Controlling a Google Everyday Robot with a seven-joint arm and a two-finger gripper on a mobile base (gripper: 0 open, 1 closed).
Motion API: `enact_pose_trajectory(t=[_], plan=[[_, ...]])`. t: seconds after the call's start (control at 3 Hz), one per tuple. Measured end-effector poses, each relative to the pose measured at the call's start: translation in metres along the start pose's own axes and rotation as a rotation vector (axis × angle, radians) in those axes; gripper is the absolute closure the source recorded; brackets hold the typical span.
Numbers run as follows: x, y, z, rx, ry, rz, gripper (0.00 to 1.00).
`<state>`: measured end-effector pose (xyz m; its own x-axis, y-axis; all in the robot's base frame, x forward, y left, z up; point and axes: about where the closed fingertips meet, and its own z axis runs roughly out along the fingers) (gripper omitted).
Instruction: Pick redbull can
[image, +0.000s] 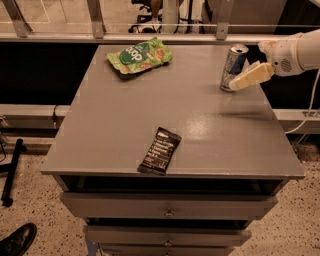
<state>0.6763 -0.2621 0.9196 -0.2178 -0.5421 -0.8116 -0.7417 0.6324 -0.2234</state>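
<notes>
Silver-blue redbull can (233, 66) upright, tool (249, 78) just beside it, grip state unclear

Cream gripper (244, 80) beside silver-blue redbull can (233, 66); green snack bag (140, 56); black bar (160, 150).

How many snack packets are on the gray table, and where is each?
2. The green snack bag lies at the far left; the black wrapped bar lies near the front edge. The gripper is beside the redbull can, far right. Nothing appears hidden.
</notes>
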Motion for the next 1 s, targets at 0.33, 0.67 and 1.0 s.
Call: enact_pose_trajectory(t=[0.33, 0.67, 1.0], plan=[[-0.002, -0.01, 0.006, -0.019, -0.085, 0.049, 0.0], [-0.007, -0.011, 0.015, -0.043, -0.154, 0.084, 0.0], [-0.006, -0.005, 0.035, -0.074, -0.212, 0.123, 0.02]])
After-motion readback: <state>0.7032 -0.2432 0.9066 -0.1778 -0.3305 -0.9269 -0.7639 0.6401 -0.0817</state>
